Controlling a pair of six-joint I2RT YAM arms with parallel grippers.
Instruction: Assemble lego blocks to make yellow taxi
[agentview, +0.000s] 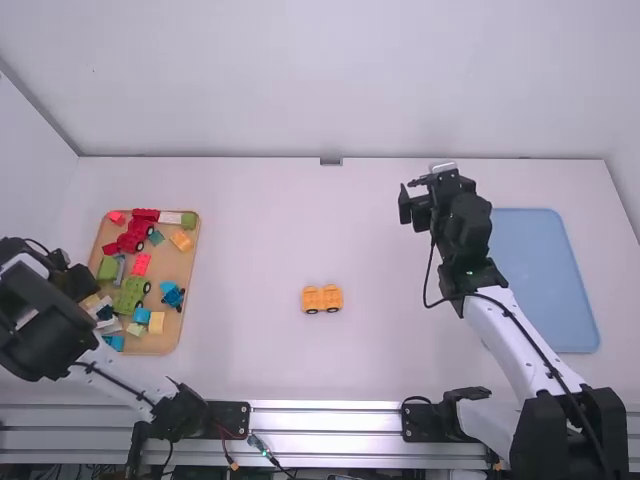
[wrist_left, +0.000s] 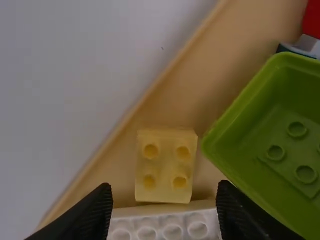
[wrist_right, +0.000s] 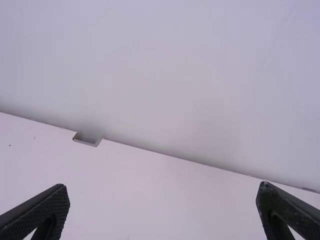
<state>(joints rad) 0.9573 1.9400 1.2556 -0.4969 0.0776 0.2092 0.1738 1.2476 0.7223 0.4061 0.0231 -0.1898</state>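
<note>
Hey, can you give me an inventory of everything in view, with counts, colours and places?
Table: one, white, beneath everything
Wheeled toy: one, orange-yellow, table's middle
Block tray: one, tan, table's left side
Flat blue panel: one, light blue, table's right side
Red pieces: several, red, block tray
Green wheeled piece: one, green, block tray
Blue wheeled piece: one, blue, block tray
Other blocks: many, mixed colours, block tray; too crowded to count
Left gripper: one, black, over block tray
Right gripper: one, black, table's far right area
</note>
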